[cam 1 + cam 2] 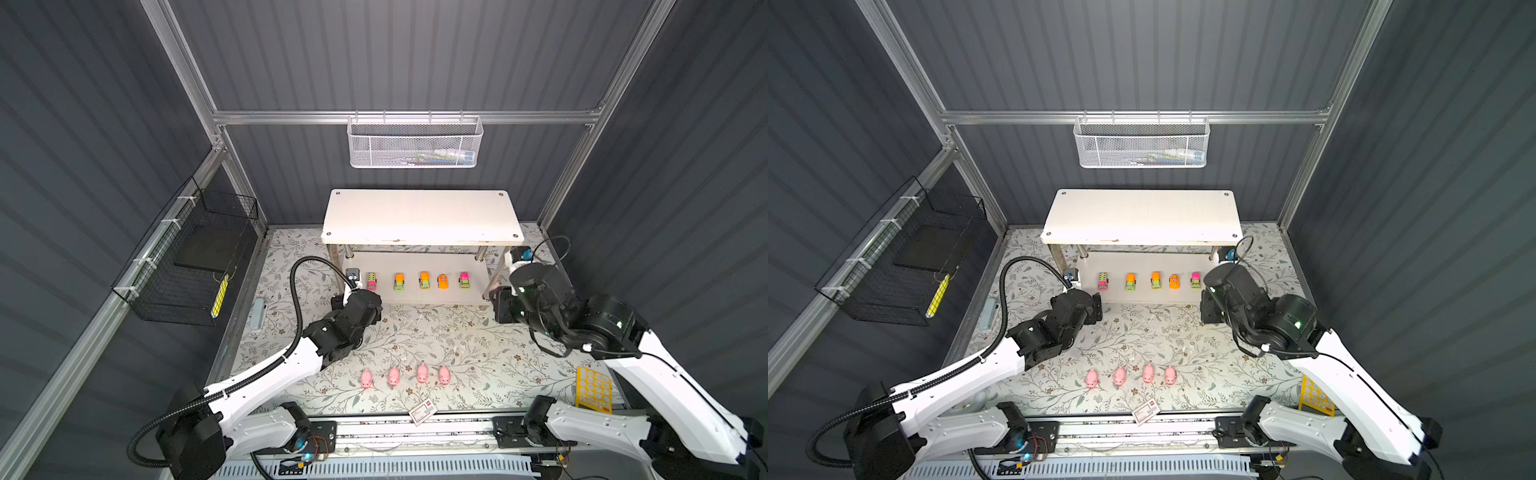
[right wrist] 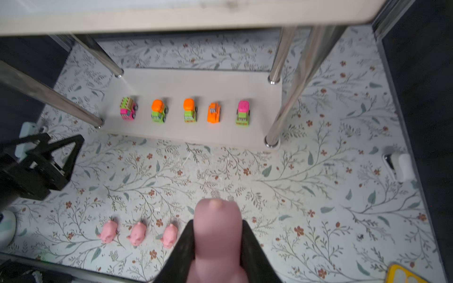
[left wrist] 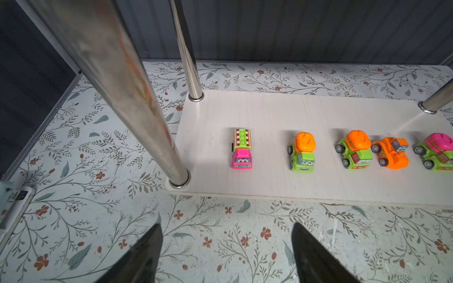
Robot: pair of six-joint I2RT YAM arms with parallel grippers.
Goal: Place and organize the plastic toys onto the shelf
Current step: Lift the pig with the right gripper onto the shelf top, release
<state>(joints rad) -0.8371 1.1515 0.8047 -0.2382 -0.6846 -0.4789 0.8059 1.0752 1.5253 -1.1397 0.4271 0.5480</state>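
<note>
The shelf (image 1: 422, 216) stands at the back, its top board bare. On its lower board (image 3: 269, 117) several cars stand in a row, from a pink-and-green truck (image 3: 242, 149) to a green car with a pink drum (image 3: 437, 152). Several pink pigs (image 1: 394, 376) line up on the table near the front edge. My right gripper (image 2: 217, 223) is shut on another pink pig (image 2: 215, 235), held above the table in front of the shelf's right end. In front of the shelf's left corner my left gripper (image 3: 226, 235) hangs open and empty over the table.
A white mesh basket (image 1: 413, 143) hangs on the back rail and a black wire basket (image 1: 187, 266) on the left wall. A red-and-white card (image 1: 423, 412) lies at the front edge, a yellow stencil (image 1: 593, 390) at the front right.
</note>
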